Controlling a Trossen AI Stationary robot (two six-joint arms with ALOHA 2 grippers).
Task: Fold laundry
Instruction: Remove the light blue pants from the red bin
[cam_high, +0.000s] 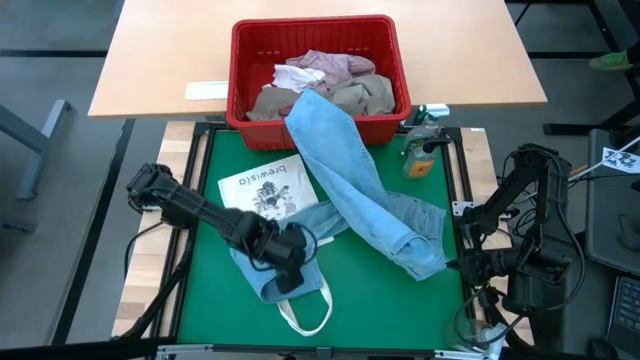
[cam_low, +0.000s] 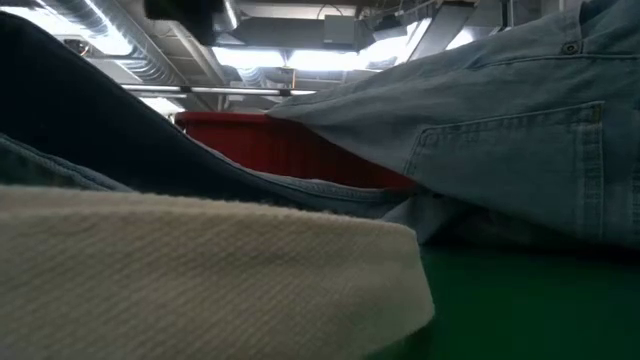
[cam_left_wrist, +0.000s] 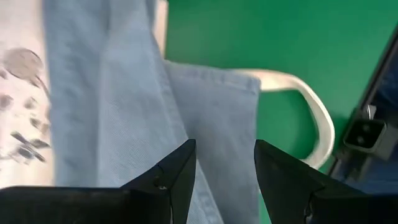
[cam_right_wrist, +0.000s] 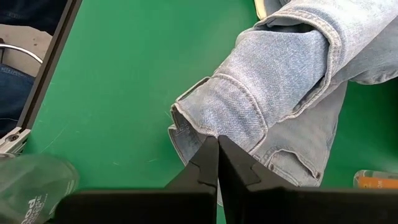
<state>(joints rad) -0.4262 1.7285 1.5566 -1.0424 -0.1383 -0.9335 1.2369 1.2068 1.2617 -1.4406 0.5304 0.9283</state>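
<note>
While jeans (cam_high: 365, 190) trail from the red basket (cam_high: 315, 50), we log left gripper (cam_left_wrist: 225, 171) fingers apart over blue cloth (cam_left_wrist: 124, 112), right gripper (cam_right_wrist: 217, 163) pressed together.

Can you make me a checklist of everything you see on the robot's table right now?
Surface: green mat, partly covered.
Job's things: jeans trail from the red basket onto the mat; more clothes in the basket; jeans leg over the tote bag's white handle near the front.
Clutter: printed tote bag; small bottle by the basket.
Grippers: left gripper open above the jeans leg; right gripper shut, at the mat's right edge by the jeans.
Cables: black cables by the left arm.
Surroundings: wooden table behind.
</note>
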